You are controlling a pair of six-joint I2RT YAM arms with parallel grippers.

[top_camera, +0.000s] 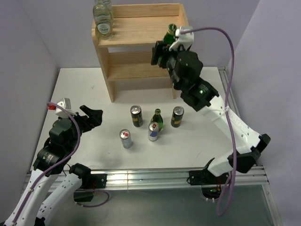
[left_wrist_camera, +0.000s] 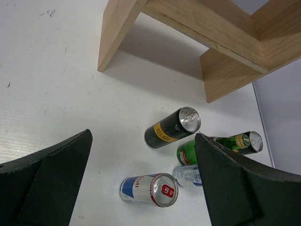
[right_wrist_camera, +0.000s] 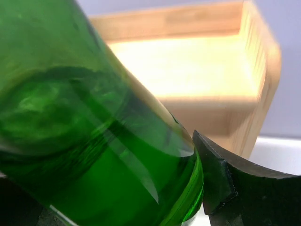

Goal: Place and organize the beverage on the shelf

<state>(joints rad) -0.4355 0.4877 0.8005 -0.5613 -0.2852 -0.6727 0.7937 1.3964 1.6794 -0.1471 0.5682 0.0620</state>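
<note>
The light wooden shelf [top_camera: 141, 49] stands at the back of the table. Two clear glass bottles [top_camera: 102, 21] stand on the left of its top tier. My right gripper [top_camera: 162, 49] is shut on a green glass bottle [top_camera: 169, 34] and holds it in the air at the right front of the top tier. In the right wrist view the green bottle [right_wrist_camera: 94, 132] fills the frame, one finger [right_wrist_camera: 225, 183] presses on it, and the top tier [right_wrist_camera: 188, 66] lies behind. My left gripper [top_camera: 91, 115] is open and empty, left of the cans on the table.
On the table stand a black can [top_camera: 136, 116], a small green bottle [top_camera: 157, 118], another black can [top_camera: 177, 116] and two Red Bull cans [top_camera: 125, 138] [top_camera: 153, 131]. The left wrist view shows the black can [left_wrist_camera: 171, 128] and a Red Bull can [left_wrist_camera: 149, 189] between its fingers.
</note>
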